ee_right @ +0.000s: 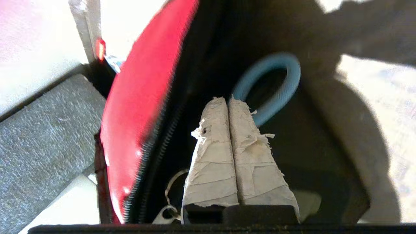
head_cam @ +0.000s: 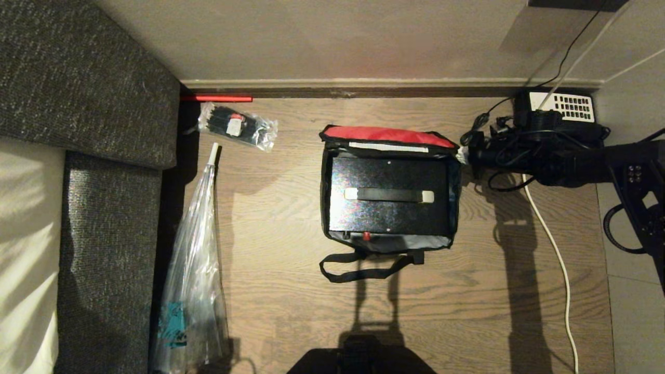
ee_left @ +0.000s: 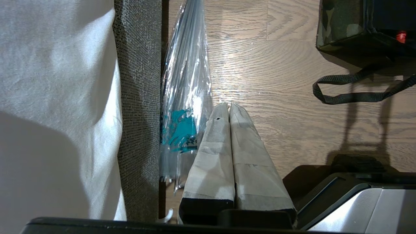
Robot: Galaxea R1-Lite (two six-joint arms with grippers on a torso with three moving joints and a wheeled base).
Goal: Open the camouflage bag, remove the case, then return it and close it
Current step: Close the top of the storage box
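Head view: boxy camouflage fabric bag (head_cam: 389, 197) open on the wooden floor (head_cam: 291, 291), glossy black rigid case (head_cam: 388, 195) inside; right gripper (head_cam: 464, 154) at its far right corner. Left wrist view: left gripper (ee_left: 229, 105) parked above floor, taped fingers pressed together. Right wrist view: fingers (ee_right: 214, 136) pressed together beside the red lid lining (ee_right: 143, 97), gripping nothing visible.

The right gripper (ee_right: 229, 100) shows its two tape-wrapped fingers (ee_right: 213, 156) pressed flat against each other, the tape frayed at the tips, with nothing between them. Just beyond the tips a blue loop (ee_right: 276, 84) curves against dark fabric. Beside the fingers lies the red lid (ee_right: 143, 97) of the camouflage bag (ee_right: 208, 65), edged by a zipper (ee_right: 152, 156). A metal ring (ee_right: 172, 185) sits near the finger bases. A grey textured cushion (ee_right: 45, 130) lies past the lid.
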